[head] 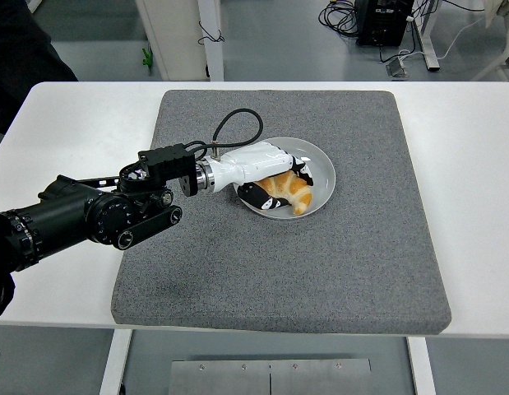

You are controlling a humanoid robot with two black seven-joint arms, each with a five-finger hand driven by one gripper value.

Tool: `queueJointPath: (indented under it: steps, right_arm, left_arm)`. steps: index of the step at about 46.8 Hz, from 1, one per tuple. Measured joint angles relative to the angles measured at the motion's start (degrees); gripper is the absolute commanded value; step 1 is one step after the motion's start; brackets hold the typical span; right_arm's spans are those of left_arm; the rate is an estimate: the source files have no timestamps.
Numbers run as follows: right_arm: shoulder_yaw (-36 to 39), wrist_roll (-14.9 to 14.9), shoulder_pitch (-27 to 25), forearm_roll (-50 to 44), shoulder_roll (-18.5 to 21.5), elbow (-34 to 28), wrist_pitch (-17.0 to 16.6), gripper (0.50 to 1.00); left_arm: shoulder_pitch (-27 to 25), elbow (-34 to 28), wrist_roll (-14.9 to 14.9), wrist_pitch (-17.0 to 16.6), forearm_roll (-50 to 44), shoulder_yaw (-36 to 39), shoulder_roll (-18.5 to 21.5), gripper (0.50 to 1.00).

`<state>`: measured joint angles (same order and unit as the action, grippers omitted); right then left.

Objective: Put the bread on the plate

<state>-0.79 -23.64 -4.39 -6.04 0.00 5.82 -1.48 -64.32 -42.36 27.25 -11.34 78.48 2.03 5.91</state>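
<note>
Croissant (290, 190) lies inside white plate (323, 169) — placing looks nearly done. Left robot hand (275, 174) is curled around it, fingers on both sides; release and pull-back are left. Plate sits on grey mat (320, 263), near middle, well apart from mat edges and counter (472, 164) edges. Open mat all around — free room for arm to go back toward left. Right robot hand not visible.
</note>
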Motion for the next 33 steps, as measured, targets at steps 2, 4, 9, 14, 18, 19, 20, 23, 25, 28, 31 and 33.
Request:
queueJointPath:
  steps: [2,4,9,14,18,19,20,23,25,28,31,33]
  right_arm:
    - [0.0,0.0,0.0,0.0,0.0,0.0,0.0,1.0]
    - [0.0,0.0,0.0,0.0,0.0,0.0,0.0,1.0]
    - [0.0,0.0,0.0,0.0,0.0,0.0,0.0,1.0]
    - [0.0,0.0,0.0,0.0,0.0,0.0,0.0,1.0]
    - [0.0,0.0,0.0,0.0,0.0,0.0,0.0,1.0]
    - [0.0,0.0,0.0,0.0,0.0,0.0,0.0,1.0]
    - [0.0,0.0,0.0,0.0,0.0,0.0,0.0,1.0]
    - [0.0,0.0,0.0,0.0,0.0,0.0,0.0,1.0]
    - [0.0,0.0,0.0,0.0,0.0,0.0,0.0,1.0]
    - [0.0,0.0,0.0,0.0,0.0,0.0,0.0,1.0]
    - [0.0,0.0,0.0,0.0,0.0,0.0,0.0,1.0]
    - [0.0,0.0,0.0,0.0,0.0,0.0,0.0,1.0]
  left_arm:
    - [0.0,0.0,0.0,0.0,0.0,-0.1,-0.1,0.887]
    - [0.0,0.0,0.0,0.0,0.0,-0.1,-0.1,0.917]
    - [0.0,0.0,0.0,0.0,-1.0,-0.2,-0.1,0.952]
    - [-0.3,0.0,0.2,0.0,-2.6,0.0,0.0,0.955]
    - [-0.3,0.0,0.3,0.0,-2.8,0.1,0.1,0.955]
    - [-0.3,0.0,0.3,0.0,-2.9,0.1,0.1,0.955]
    - [-0.3,0.0,0.4,0.0,-2.9,0.1,0.2,0.955]
    - [-0.4,0.0,0.6,0.3,-3.2,-0.4,0.2,0.955]
    - [-0.5,0.0,0.6,0.5,-4.1,-0.8,0.1,0.955]
    - [-1.1,-0.1,0.7,0.8,-7.6,-1.4,0.2,0.955]
    - [-2.4,-0.2,0.7,1.1,-12.1,-2.3,0.4,0.957]
    - [-3.6,-0.2,0.6,1.4,-15.2,-2.9,0.7,0.957]
